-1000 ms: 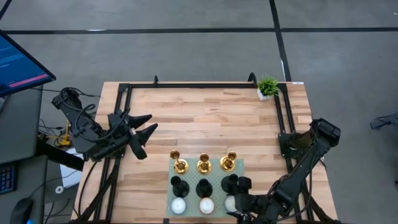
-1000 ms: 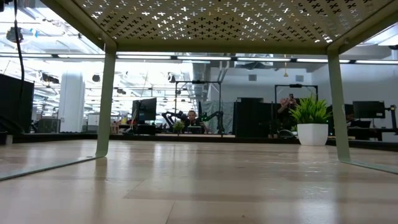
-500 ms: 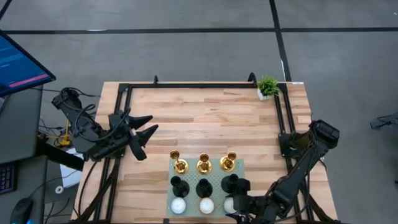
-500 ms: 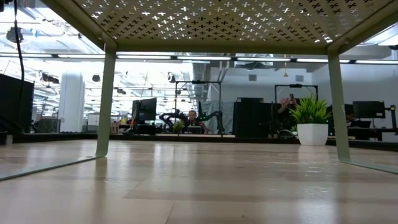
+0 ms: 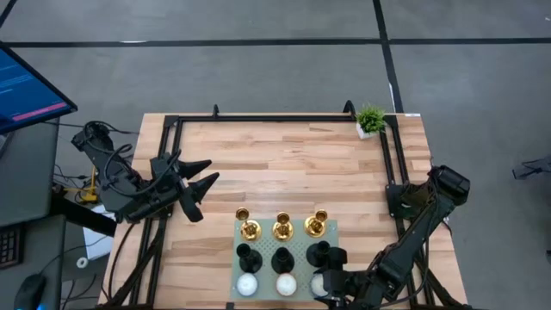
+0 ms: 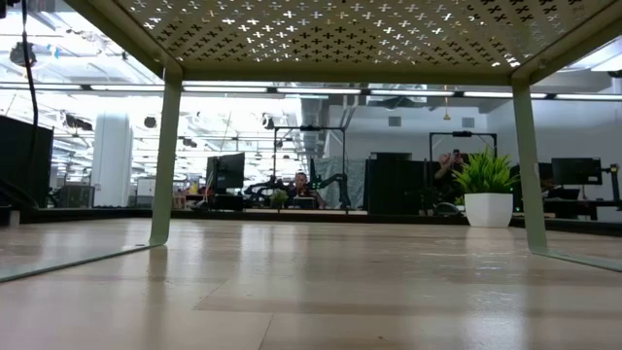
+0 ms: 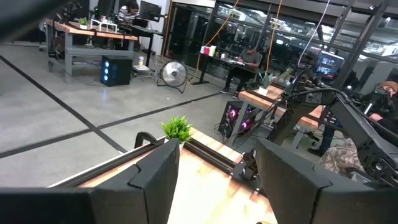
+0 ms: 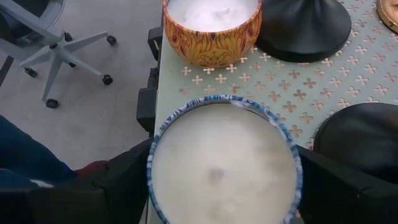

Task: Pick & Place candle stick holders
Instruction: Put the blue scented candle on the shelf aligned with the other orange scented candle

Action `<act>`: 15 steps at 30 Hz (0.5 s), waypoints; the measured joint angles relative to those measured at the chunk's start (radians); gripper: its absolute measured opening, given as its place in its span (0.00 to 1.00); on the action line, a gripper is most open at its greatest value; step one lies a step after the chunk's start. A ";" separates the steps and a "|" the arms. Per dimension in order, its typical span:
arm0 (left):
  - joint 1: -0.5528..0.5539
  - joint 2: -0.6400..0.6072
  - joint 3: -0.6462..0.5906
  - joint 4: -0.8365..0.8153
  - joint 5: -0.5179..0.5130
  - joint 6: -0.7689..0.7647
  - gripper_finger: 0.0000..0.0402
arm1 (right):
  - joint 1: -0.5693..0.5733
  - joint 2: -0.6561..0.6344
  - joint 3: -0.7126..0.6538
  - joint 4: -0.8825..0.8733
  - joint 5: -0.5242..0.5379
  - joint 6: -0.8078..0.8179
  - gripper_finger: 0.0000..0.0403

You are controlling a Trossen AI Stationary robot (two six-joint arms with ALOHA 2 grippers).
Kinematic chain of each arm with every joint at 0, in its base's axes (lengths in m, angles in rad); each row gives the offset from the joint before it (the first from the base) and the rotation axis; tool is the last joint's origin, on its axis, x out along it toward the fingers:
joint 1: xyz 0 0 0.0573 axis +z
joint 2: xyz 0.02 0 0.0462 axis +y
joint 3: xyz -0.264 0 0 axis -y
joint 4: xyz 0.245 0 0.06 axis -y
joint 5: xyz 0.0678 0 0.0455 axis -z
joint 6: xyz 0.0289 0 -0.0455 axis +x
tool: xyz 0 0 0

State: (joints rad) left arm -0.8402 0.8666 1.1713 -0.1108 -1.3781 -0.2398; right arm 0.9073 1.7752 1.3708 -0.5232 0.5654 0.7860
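Note:
Three gold candle stick holders (image 5: 282, 226) and three black ones (image 5: 282, 258) stand in two rows on a pale green perforated shelf (image 5: 332, 231) at the table's near edge. In front of them is a row of white candles in tins. My right gripper (image 5: 325, 281) is at the rightmost candle, a blue-rimmed tin (image 8: 224, 162). Its fingers stand open on either side of the tin, next to two black holder bases (image 8: 360, 140). My left gripper (image 5: 202, 176) hangs open above the table's left side, holding nothing. My right gripper's fingers (image 8: 124, 183) slant down from the near right and lie close against two opposite sides of the blue-rimmed tin (image 8: 155, 155). I cannot tell whether they touch its wall. The tin stands upright on the green shelf.
An orange-patterned candle tin (image 8: 211, 28) stands beside the blue-rimmed one. A small potted plant (image 5: 370, 120) sits at the far right corner. A black frame (image 5: 275, 118) runs along the table's edges. The bare wood between the shelf and the far edge is free.

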 joint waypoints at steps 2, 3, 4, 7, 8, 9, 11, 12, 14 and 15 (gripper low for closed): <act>0.000 0.000 0.000 0.000 0.000 0.000 0.53 | -0.001 0.000 0.000 0.001 -0.011 0.000 0.81; 0.000 0.000 0.000 0.000 0.000 0.000 0.53 | -0.003 -0.001 0.000 0.001 -0.017 0.001 0.82; 0.000 0.000 0.000 0.000 0.000 0.000 0.53 | -0.006 -0.002 0.001 0.002 -0.026 0.003 0.83; 0.000 0.000 0.000 0.000 0.000 0.000 0.53 | -0.015 -0.014 0.001 -0.001 -0.073 0.007 0.86; 0.000 0.000 0.000 0.000 0.000 0.000 0.53 | -0.020 -0.021 0.001 -0.005 -0.090 0.014 0.87; 0.000 0.000 0.000 0.000 0.000 0.000 0.53 | -0.023 -0.029 0.001 -0.015 -0.100 0.023 0.88; 0.000 0.000 0.000 0.000 0.000 0.000 0.53 | -0.029 -0.049 0.000 -0.061 -0.102 0.047 0.89; 0.000 0.000 0.000 0.000 0.000 0.000 0.53 | -0.030 -0.061 0.000 -0.083 -0.101 0.058 0.89; 0.000 0.000 0.000 0.000 0.000 0.000 0.53 | -0.030 -0.084 0.000 -0.130 -0.101 0.080 0.90; 0.000 0.000 0.000 0.000 0.000 0.000 0.53 | -0.030 -0.095 0.000 -0.156 -0.101 0.090 0.90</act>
State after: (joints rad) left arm -0.8402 0.8665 1.1713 -0.1108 -1.3777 -0.2395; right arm 0.8776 1.6806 1.3712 -0.6796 0.4648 0.8765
